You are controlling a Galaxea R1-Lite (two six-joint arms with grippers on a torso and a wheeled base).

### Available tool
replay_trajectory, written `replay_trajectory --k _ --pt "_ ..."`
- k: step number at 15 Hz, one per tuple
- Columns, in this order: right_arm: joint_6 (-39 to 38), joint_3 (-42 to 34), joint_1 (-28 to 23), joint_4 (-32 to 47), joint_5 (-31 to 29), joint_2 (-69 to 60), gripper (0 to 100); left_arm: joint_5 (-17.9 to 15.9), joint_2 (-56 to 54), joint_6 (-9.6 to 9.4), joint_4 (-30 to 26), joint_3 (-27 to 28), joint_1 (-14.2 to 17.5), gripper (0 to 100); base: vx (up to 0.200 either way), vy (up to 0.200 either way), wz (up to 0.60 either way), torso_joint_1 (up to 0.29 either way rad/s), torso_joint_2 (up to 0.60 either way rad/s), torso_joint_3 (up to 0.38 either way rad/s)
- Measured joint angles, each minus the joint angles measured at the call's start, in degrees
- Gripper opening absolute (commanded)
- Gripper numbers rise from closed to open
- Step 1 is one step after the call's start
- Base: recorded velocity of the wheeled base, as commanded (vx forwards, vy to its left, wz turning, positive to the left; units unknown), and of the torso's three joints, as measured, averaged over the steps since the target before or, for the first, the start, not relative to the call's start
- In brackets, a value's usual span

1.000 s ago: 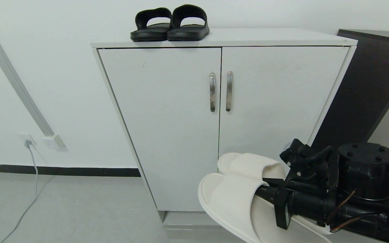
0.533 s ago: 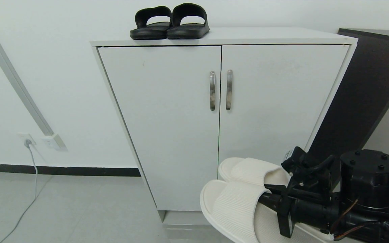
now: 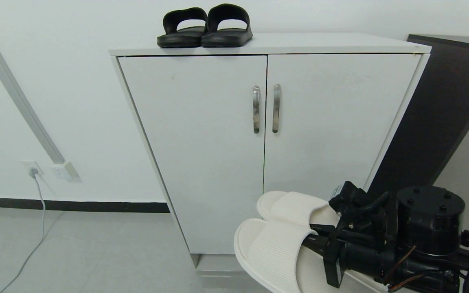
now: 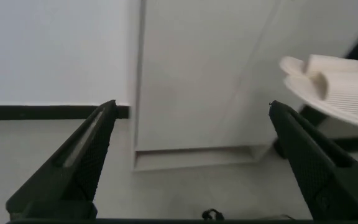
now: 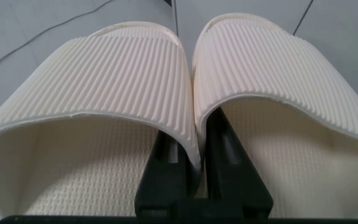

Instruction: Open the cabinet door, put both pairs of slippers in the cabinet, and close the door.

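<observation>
Before cabinet (image 3: 202, 154): right end effector (image 5: 194, 171) pinches white slippers (image 3: 283, 244), tips hidden inside them; left end effector (image 4: 190, 109) agape, empty.

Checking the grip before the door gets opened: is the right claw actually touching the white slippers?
Touching. The right wrist view shows the right claw pinching the adjoining inner edges of both white slippers between its fingers.

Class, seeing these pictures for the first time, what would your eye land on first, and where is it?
A pair of white slippers hangs low in front of the cabinet, pinched together in the right jaws. A pair of black slippers sits on the cabinet's top, above its left door; both doors are shut.
</observation>
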State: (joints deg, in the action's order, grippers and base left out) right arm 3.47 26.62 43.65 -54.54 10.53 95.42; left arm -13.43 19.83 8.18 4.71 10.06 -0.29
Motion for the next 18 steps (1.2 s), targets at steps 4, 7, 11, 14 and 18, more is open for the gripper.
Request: replay_trajectory --k 4,7,11,14,18 --pt "-0.4 -0.2 1.5 0.0 0.1 0.7 0 -9.0 17.8 0.41 10.3 4.7 -1.6 100 0.000 0.000 0.00 0.000 0.00 0.000" --pt "-0.4 -0.5 1.7 -0.1 0.0 1.1 0 -10.4 29.7 2.84 16.5 10.9 -10.5 100 0.000 0.000 0.00 0.000 0.00 0.000" --pt "-0.5 -0.7 1.7 -0.1 0.0 0.6 0 -7.5 42.0 10.45 22.4 23.0 -23.8 100 0.000 0.000 0.00 0.000 0.00 0.000" --pt "-0.5 -1.3 1.7 -0.1 0.1 0.5 0 -6.6 51.2 10.90 26.9 29.7 -30.0 100 0.000 0.000 0.00 0.000 0.00 0.000" --pt "-0.5 -1.5 1.6 -0.1 0.1 0.5 0 -6.9 64.0 9.58 41.2 35.8 -34.2 100 0.000 0.000 0.00 0.000 0.00 0.000"
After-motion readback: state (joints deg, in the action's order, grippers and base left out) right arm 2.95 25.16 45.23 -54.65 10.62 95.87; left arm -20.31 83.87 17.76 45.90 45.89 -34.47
